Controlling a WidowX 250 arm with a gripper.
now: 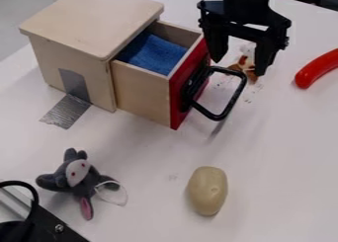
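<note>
The black gripper [239, 65] hangs at the top right of centre, its two fingers spread apart and pointing down, with nothing visibly held. Below and left of it is the black handle [232, 103] on the red front of a wooden drawer [142, 94]. The drawer stands pulled out of its wooden box [79, 58], and a blue cloth [155, 53] lies inside. The left finger hangs near the drawer front's upper end; whether it touches the handle I cannot tell. Behind the fingers, a small brown and white object [245, 65] is partly hidden.
A grey plush toy [78, 176] lies at the lower left, and a beige potato-like object [207, 190] at the lower centre. A red curved object [316, 69] is at the right edge. Grey tape [66, 111] fixes the box to the white table [277, 152]. Black hardware occupies the lower-left corner.
</note>
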